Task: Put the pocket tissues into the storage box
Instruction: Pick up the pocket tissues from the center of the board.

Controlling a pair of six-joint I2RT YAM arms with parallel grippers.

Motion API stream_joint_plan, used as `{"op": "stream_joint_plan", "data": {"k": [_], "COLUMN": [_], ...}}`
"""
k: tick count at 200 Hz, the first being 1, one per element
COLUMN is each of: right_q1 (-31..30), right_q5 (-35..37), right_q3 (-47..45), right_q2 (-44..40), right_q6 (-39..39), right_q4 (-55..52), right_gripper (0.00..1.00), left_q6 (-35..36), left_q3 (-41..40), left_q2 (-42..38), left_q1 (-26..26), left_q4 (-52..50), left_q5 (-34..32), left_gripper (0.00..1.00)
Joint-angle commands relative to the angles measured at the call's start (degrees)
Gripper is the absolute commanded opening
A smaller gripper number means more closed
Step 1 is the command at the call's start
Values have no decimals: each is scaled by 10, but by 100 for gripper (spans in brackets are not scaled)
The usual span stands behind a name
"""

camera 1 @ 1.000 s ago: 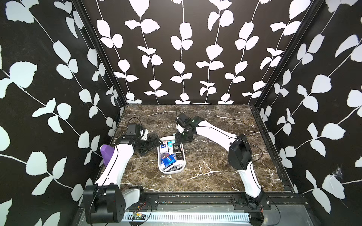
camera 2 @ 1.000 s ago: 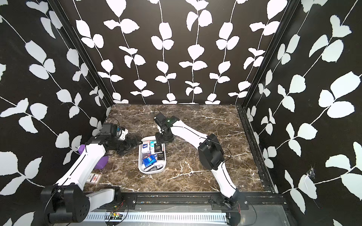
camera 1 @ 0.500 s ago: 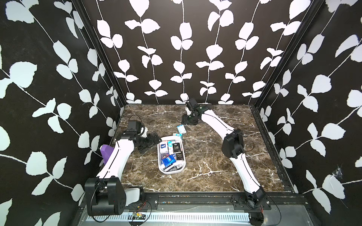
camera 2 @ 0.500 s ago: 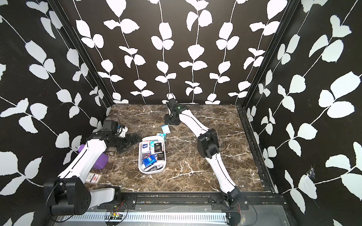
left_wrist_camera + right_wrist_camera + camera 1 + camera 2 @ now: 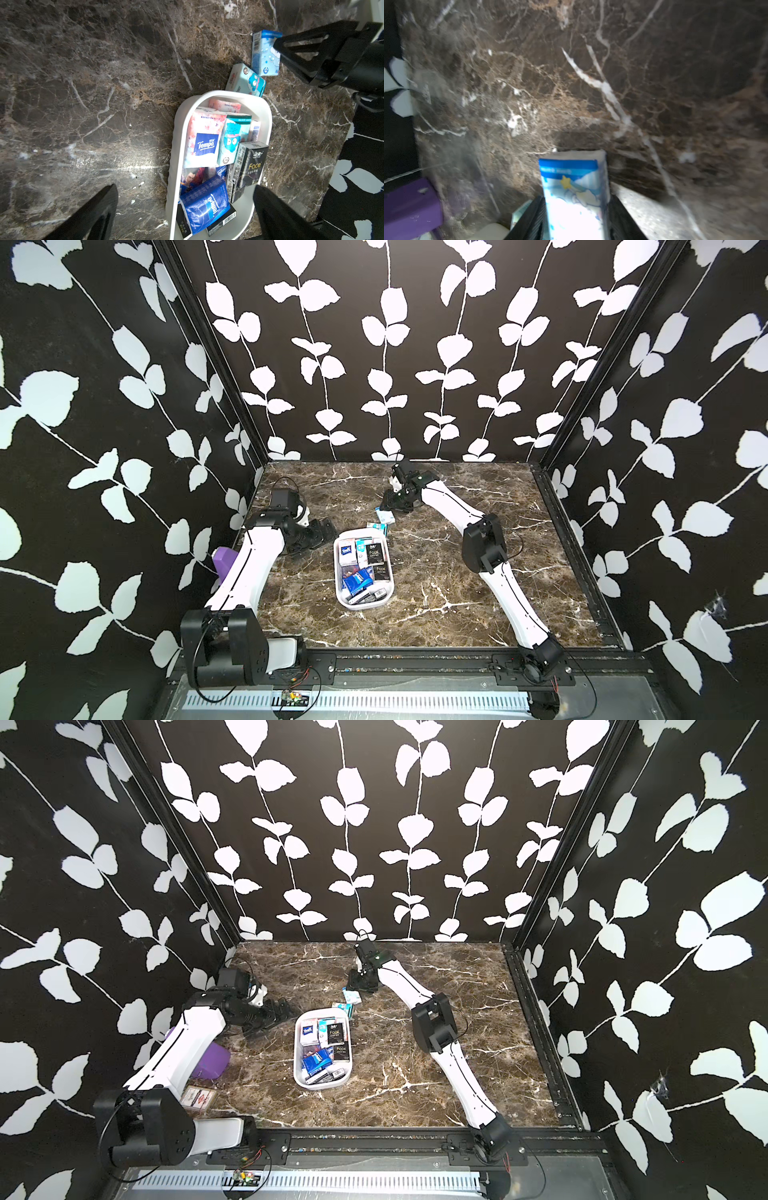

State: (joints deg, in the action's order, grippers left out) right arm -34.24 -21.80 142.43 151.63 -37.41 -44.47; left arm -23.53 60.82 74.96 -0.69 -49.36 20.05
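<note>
My right claw (image 5: 390,506) pinches the light-blue pack (image 5: 265,54) across its width, on the surface (image 5: 436,593) just beyond the storage box (image 5: 337,572), to lift it in; left claw (image 5: 324,535) gapes wide beside the box.

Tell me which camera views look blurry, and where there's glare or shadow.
Right wrist view: motion-blurred throughout, and the light-blue cartoon-printed tissue pack is blown out to white at its camera end. Left wrist view: sharp, with a bright sheen on the brown marble tabletop and a dark shadow beside the white plastic storage box. Both top views: sharp and evenly lit.
</note>
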Motion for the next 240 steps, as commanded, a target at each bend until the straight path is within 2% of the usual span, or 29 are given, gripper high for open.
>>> {"op": "stream_joint_plan", "data": {"k": [1, 31, 53, 62, 71, 97, 110, 175, 214, 224, 240], "right_q1": [-2, -1, 0, 0, 0, -2, -4, -34, -47, -49, -49], "right_q5": [-20, -10, 5, 7, 7, 9, 8, -7, 20, 36, 51], "right_q3": [-18, -20, -21, -24, -30, -66, -82, -37, -23, -13, 20], "right_q2": [17, 16, 2, -6, -15, -41, -45, -9, 2, 9, 39], "right_q6": [-35, -37, -29, -21, -13, 3, 4, -10, -22, -35, -63], "right_q4": [32, 24, 17, 16, 16, 21, 28, 37, 34, 28, 2], "right_gripper": [33, 11, 6, 7, 12, 44, 51, 52, 51, 48, 33], "left_q6": [6, 6, 2, 1, -1, -11, -14, -5, -1, 1, 5], "left_q3": [6, 5, 4, 2, 0, -10, -14, -16, -13, -11, -8], "left_q2": [-2, -3, -4, -4, -4, -5, -7, -21, -20, -19, -16], "left_q1": [2, 3, 3, 3, 3, 3, 3, 3, 3, 4, 3], "left_q4": [-10, -8, -5, -1, 3, 15, 18, 3, 2, 1, -3], "left_q5": [-5, -5, 0, 3, 6, 19, 24, 14, 13, 12, 12], "left_gripper": [99, 99, 99, 99, 99, 99, 99, 99, 99, 99, 99]}}
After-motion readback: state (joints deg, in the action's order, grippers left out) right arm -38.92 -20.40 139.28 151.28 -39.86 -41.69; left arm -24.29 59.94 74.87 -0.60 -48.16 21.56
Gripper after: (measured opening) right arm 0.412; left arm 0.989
